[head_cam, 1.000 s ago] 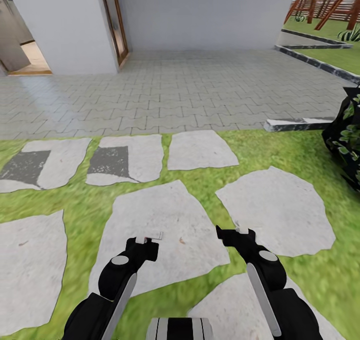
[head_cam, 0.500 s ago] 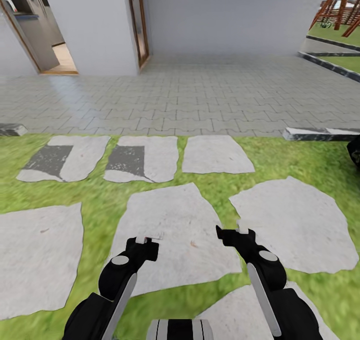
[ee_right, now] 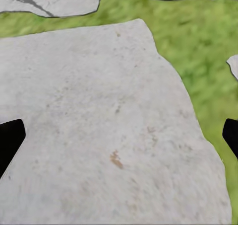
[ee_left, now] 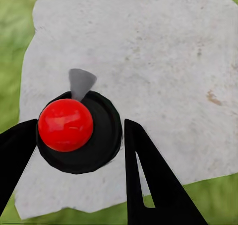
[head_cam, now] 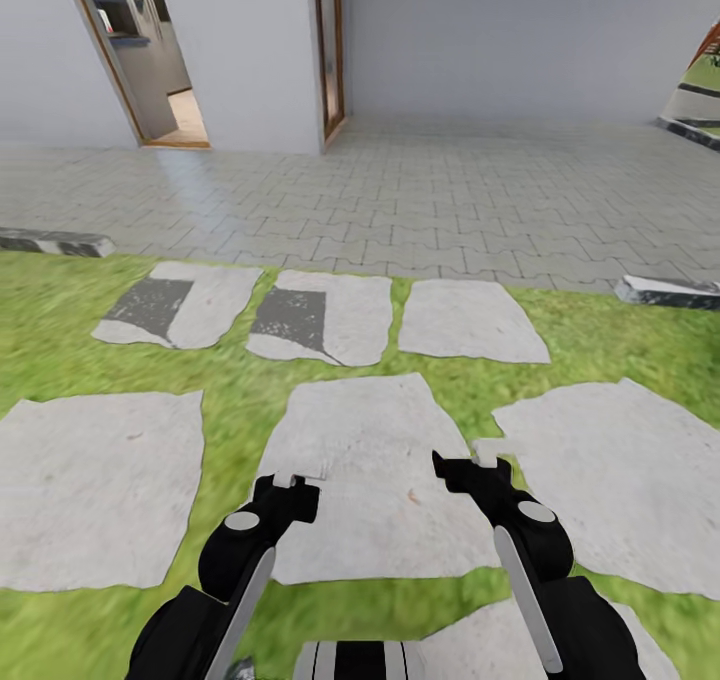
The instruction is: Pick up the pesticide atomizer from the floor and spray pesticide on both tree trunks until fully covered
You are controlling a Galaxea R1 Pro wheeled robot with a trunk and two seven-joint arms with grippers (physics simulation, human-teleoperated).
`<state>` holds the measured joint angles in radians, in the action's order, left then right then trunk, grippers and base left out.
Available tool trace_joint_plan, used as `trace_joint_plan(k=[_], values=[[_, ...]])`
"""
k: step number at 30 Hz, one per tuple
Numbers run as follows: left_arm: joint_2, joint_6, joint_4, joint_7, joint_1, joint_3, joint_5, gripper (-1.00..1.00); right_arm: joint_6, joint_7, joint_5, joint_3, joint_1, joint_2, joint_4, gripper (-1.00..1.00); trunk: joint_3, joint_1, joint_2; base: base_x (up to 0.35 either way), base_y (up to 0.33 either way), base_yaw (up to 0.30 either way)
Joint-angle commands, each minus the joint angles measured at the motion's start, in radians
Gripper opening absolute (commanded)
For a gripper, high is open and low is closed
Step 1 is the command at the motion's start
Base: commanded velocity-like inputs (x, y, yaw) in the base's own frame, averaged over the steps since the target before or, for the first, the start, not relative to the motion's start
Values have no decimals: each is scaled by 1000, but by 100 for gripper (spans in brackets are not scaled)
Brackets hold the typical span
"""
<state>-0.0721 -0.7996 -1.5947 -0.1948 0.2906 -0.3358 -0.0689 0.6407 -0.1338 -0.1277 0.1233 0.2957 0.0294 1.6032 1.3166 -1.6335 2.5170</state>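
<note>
"Surroundings first: what lay ahead of the robot?"

"A plain white house wall [head_cam: 520,40] stood across the back of the head view, with an open wood-framed doorway [head_cam: 150,70] at its left. A grey interlocking-brick patio [head_cam: 400,200] ran in front of it. Nearer was the green lawn [head_cam: 60,350], set with flat, pale grey, irregular stepping stones [head_cam: 360,440]. Two of them carried dark grey patches. Short dark stone kerb pieces [head_cam: 55,243] lay where the patio met the grass."

"And the arms?"

"Both black arms reached forward over the nearest large stone. The left gripper [head_cam: 285,485] was at the left, and the right gripper [head_cam: 470,465] was well apart from it."

"How did the right one stand?"

"Spread wide. In its wrist view the right gripper [ee_right: 123,135] showed just its black fingertips [ee_right: 10,140] at the two edges. Bare stone lay between them, marked by a small rust-brown fleck [ee_right: 115,159]."

"Where was the sprayer?"

"It was in the left gripper [ee_left: 79,130]. The pesticide atomizer [ee_left: 101,153] was a round black body with a glossy red dome and a small pale grey nozzle. It sat between the two black fingers [ee_left: 144,180], which were closed narrowly against its sides. It hung above the stone, near that stone's edge with the grass."
</note>
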Motion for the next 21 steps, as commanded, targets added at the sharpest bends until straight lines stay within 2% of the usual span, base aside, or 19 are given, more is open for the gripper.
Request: trace_joint_plan(k=[1, 8, 21], values=[[0, -4, -1, -8, 1, -2, -6, -100, 4, -10, -11, 1, 0, 0, 1, 100, 0, 0, 0, 0, 0, 260], [0, -4, -1, -8, 1, -4, -6, -100, 4, -11, -10, 0, 0, 0, 1, 100, -5, 0, 0, 0, 0, 207], [0, -4, -1, -8, 1, -5, -6, -100, 2, -14, -11, -1, 0, 0, 1, 100, -6, 0, 0, 0, 0, 23]])
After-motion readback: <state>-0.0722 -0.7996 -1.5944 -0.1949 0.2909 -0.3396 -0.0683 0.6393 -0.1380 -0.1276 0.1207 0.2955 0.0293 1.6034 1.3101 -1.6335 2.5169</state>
